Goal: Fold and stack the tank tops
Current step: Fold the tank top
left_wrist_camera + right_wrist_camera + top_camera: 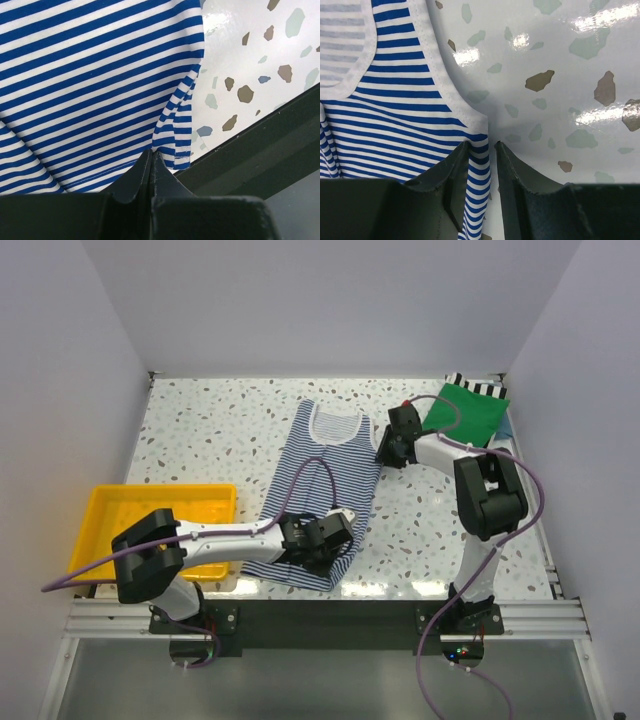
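The left gripper [151, 159] has its 2 dark fingers pressed together on the near right corner of the hem of the navy-and-white striped tank top [90, 75]. The pinched cloth puckers into small folds running up from the tips. The right gripper [481, 148] stands with a narrow gap between its jaws, straddling the top's right side edge just below the armhole, and the glossy table shows in that gap, so it does not appear to be clamped yet. The cloth is a thin, soft knit with fine stripes and white stitched trim around the neck and armholes. It looks very light and limp: it will likely drape and sag between the 2 holds and crease wherever it is bent, and it is not fragile. Hem corners, side seams and the trimmed armhole edges look like the best places to pinch, since the doubled layers give the fingers something to bite. The top lies flat on the middle of the speckled terrazzo-pattern table [560, 50], neck away from the arms and hem near the front edge, and its smooth, shiny surface should let the cloth slide easily. The plain green tank top [462, 412] sits folded at the far right corner on a black-and-white striped cloth [482, 387]. A yellow plastic tray [110, 502] rests at the near left.
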Available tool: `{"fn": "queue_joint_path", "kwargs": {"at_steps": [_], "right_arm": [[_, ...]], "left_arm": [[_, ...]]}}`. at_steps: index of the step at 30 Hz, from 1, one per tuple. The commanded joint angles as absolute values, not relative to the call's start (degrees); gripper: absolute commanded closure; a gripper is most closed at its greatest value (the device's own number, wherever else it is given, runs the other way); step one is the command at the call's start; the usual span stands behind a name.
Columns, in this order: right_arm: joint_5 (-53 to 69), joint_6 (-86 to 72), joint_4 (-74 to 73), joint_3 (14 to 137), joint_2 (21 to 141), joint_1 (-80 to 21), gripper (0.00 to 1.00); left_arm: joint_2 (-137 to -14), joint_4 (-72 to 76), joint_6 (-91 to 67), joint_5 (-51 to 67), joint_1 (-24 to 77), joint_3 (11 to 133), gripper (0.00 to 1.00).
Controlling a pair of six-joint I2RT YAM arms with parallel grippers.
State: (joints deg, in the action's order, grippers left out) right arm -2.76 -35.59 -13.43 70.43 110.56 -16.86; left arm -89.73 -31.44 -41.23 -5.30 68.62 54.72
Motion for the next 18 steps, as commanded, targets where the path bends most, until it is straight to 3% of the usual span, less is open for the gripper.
{"fn": "queue_joint_path", "kwargs": {"at_steps": [1, 5, 12, 18], "right_arm": [[-6.9, -34.5, -14.6, 72.2, 111.7, -16.7, 0.67], [-6.6, -34.7, -14.4, 72.9, 112.8, -16.7, 0.71], [-11.3, -34.7, -17.9, 73.9, 112.0, -15.9, 1.0], [-14.7, -33.6, -19.5, 71.5, 107.6, -13.5, 1.0]], "left_arm": [[-86.9, -31.7, -41.4, -4.3, 68.2, 54.6, 1.0], [-86.7, -31.6, -40.3, -3.3, 68.3, 55.1, 1.0], [-86.5, -29.1, -37.3, -1.2, 68.5, 55.9, 1.0], [-88.0, -25.7, -35.8, -0.4, 70.4, 57.7, 1.0]]}}
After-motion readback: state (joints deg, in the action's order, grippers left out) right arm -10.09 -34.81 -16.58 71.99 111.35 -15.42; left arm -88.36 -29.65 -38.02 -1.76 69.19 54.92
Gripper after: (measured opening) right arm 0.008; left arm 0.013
